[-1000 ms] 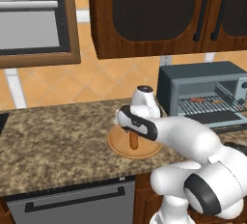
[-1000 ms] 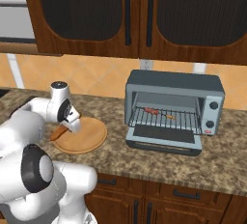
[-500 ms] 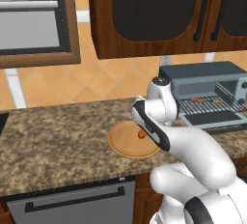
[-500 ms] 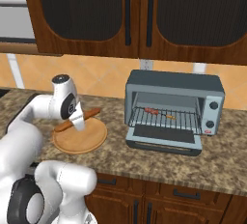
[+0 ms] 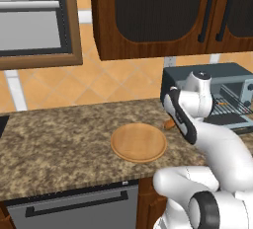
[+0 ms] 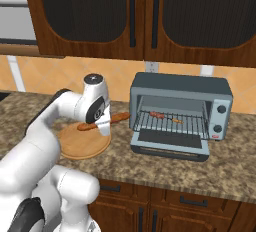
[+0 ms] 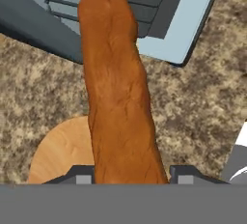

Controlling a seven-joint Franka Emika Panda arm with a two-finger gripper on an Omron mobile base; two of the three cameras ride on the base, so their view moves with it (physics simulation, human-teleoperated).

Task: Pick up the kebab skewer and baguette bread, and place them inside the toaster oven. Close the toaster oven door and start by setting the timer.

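Since a second ago, your arm has lifted the baguette (image 6: 102,121) off the round wooden board (image 6: 82,143) and swung it right, toward the toaster oven (image 6: 180,111). You see the gripper (image 7: 130,175) clamped on the loaf, held level above the granite counter (image 6: 200,168). At right, the oven door (image 6: 170,146) hangs open, the kebab skewer (image 6: 165,116) resting on the rack.

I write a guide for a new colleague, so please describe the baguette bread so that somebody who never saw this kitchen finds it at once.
Find the grey-blue toaster oven on the stone counter, its door folded down. Left of it, the gripper holds the baguette bread above the round wooden board. It is a thick orange-brown loaf, unlike the thin kebab skewer on the oven rack.
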